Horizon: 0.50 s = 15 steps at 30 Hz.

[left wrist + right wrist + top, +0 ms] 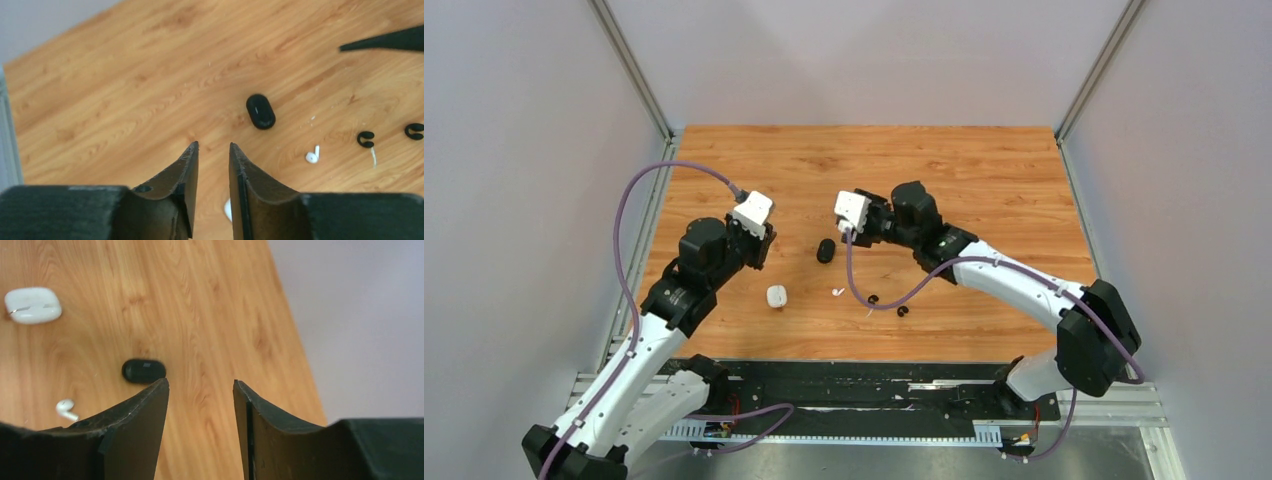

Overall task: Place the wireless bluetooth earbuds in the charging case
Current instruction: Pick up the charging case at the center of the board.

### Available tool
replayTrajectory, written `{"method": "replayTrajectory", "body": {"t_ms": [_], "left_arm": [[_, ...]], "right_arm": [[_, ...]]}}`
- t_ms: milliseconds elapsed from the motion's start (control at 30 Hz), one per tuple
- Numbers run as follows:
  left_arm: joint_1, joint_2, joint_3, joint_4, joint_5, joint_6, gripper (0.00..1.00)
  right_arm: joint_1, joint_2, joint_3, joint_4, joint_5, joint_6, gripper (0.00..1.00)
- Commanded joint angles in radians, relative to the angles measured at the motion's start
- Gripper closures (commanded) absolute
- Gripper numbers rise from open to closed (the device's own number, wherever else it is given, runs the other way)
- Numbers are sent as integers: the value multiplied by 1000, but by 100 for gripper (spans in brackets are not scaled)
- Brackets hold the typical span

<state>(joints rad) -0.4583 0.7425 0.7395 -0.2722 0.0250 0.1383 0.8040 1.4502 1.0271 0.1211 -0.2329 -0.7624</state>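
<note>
Closest to me, beyond the black strip (844, 385) at the near edge, the wood-grain counter (984, 170) carries everything. Two black earbuds (873, 299) lie near each other right of centre, out on the wood, and a white earbud (836, 292) lies just to their left. Left of that sits the white case (776, 296), closed. A little farther back is the black case (826, 250), also closed. My left hand (213, 145) hovers to its left, fingers only a narrow slit apart, holding nothing. My right hand (200, 382) hangs to its right, spread wider and likewise holding nothing. Farther on, the wood runs to pale grey walls (864, 60) on three sides, with metal posts (634, 70) at the back corners.
</note>
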Motion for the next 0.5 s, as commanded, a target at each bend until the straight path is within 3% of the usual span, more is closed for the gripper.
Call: {"method": "replayTrajectory", "body": {"t_ms": [0,100,167,267,467], "left_arm": [[64,73,81,-227,49,-132,60],[97,139,113,-303,133,-148,48],[115,189,142,-341,158,-152,45],[164,274,197,-387,185,-195,42],[239,510,303,-520,278,-197,40]], "right_arm": [[-107,-22,67,-310,-199,320,46],[-140,-2,88,-395,-280,403,40],[-144,12,92,-433,-362,393,36],[-143,59,131,-494,-465,332,34],[-141,152,228,-533,-511,281,35]]}}
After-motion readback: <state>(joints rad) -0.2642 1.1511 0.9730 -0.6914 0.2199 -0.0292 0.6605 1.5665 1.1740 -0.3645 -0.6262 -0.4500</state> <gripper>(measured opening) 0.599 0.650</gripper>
